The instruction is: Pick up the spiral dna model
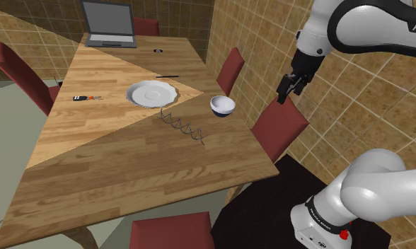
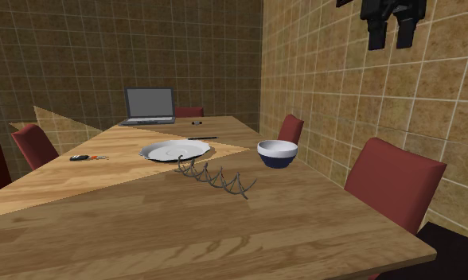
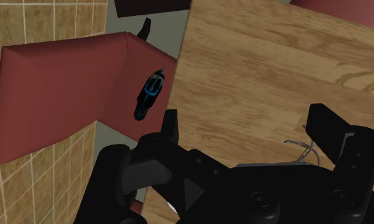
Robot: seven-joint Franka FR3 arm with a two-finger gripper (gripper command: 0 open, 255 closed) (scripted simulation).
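Note:
The spiral DNA model (image 1: 182, 127) is a thin grey wire helix lying flat on the wooden table (image 1: 129, 170), between a white plate (image 1: 151, 93) and a blue-and-white bowl (image 1: 223, 106). In the second exterior view the helix (image 2: 212, 176) lies just in front of the plate (image 2: 170, 150). My black gripper (image 1: 290, 90) hangs open and empty high in the air, off the table's edge, above a red chair (image 1: 277, 127). It appears at the top of the second exterior view (image 2: 390, 41). In the wrist view the gripper (image 3: 252, 137) has its fingers wide apart, and one end of the helix (image 3: 303, 147) shows near one finger.
A grey laptop (image 1: 109, 25) stands open at the table's far end. A small black and orange tool (image 1: 83, 97), a dark pen (image 1: 168, 76) and a small dark ring (image 1: 158, 51) lie on the table. Red chairs surround it. A tiled wall (image 2: 344, 95) is close behind the gripper.

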